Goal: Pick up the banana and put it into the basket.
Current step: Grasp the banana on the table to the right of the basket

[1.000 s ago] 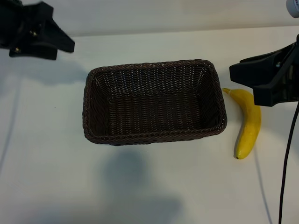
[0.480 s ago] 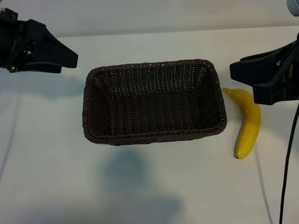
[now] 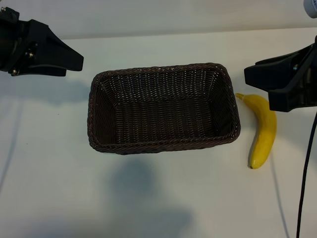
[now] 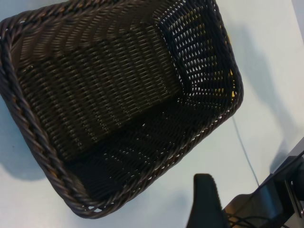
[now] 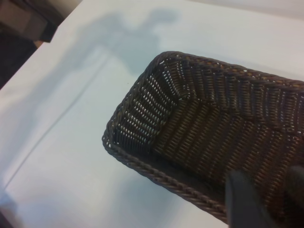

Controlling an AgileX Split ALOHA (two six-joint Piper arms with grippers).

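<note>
While yellow curved banana (image 3: 264,130) lies beside brown wicker basket (image 3: 163,145), left claw (image 3: 74,55) open, right claw (image 3: 252,77) partly open, empty

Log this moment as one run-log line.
banana: on table, right of basket | basket: empty | right tool: above banana, not holding | left tool: open, idle

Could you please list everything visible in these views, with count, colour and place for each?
basket: one, dark brown wicker, middle of the table, nothing inside it.
banana: one, bright yellow, lying on the table just right of the basket, not held.
table: one, white, under everything.
cable: one, black, hanging down at the right edge of the exterior view.
left gripper: one, black, open, above the table beyond the basket's left end, holding nothing.
right gripper: one, black, partly open and holding nothing, hovering over the banana's stem end at the basket's right end.
</note>
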